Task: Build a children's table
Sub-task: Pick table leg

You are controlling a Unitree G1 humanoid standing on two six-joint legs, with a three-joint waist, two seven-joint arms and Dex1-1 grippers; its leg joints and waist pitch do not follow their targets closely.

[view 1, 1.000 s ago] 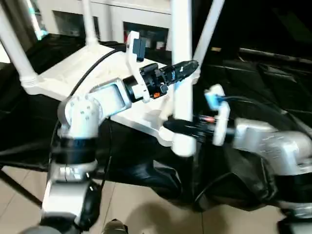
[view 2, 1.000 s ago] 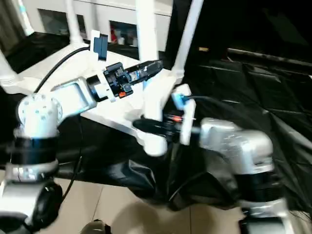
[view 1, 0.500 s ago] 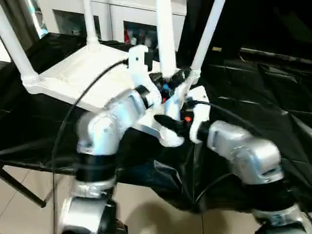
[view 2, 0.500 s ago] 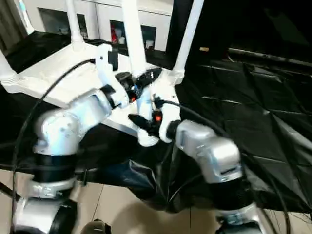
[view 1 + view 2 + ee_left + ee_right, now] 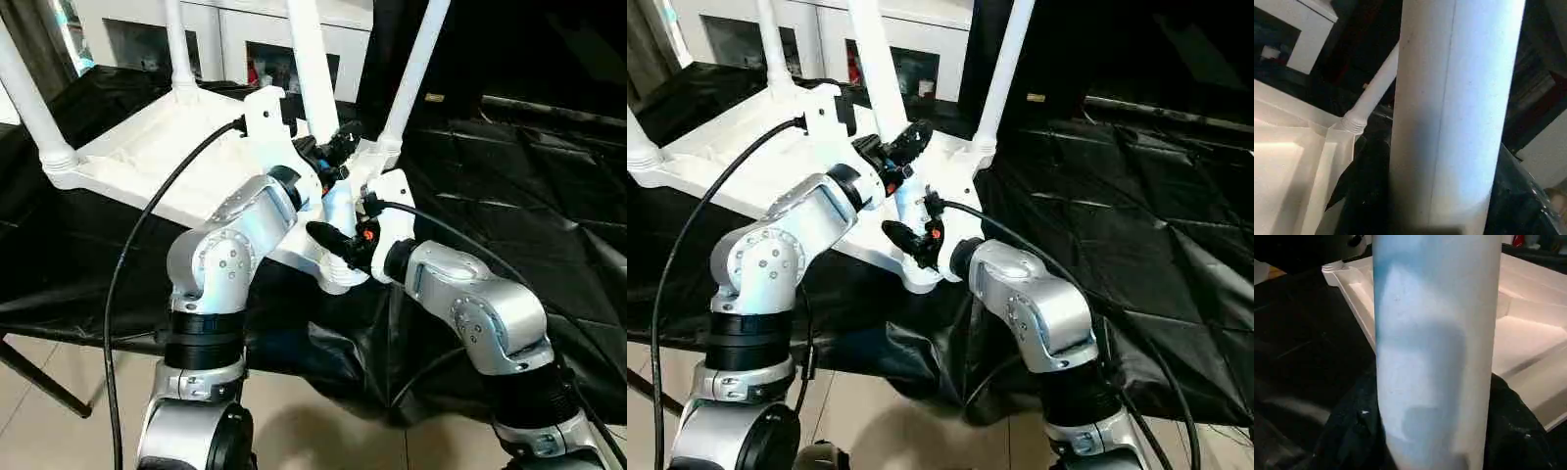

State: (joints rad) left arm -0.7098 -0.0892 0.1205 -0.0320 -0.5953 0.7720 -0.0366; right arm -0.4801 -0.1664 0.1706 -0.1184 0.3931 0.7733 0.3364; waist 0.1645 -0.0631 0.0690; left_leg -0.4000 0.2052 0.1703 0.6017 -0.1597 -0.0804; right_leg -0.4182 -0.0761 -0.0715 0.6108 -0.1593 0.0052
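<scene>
The white table top (image 5: 147, 157) lies upside down on a black-draped surface. Three white legs (image 5: 29, 93) (image 5: 176, 44) (image 5: 416, 64) stand in its corner sockets. A further leg (image 5: 306, 59) rises from the near corner, leaning slightly left at the top. My left gripper (image 5: 338, 142) is shut on this leg partway up; the leg (image 5: 1449, 107) stands right in front of the left wrist camera. My right gripper (image 5: 331, 240) is at the same leg (image 5: 1435, 357) lower down, just above the corner socket (image 5: 338, 279).
Black cloth (image 5: 529, 166) covers the surface to the right and hangs over the near edge. A white cabinet (image 5: 235, 29) with glass doors stands behind. Tiled floor (image 5: 59, 431) and a black stand leg (image 5: 39, 382) show below left. A black cable (image 5: 137, 245) loops beside my left arm.
The held leg has shifted left, now leaning over the near corner. Both forearms have drawn in towards it, the left elbow swinging right. The left jaws have narrowed a little.
</scene>
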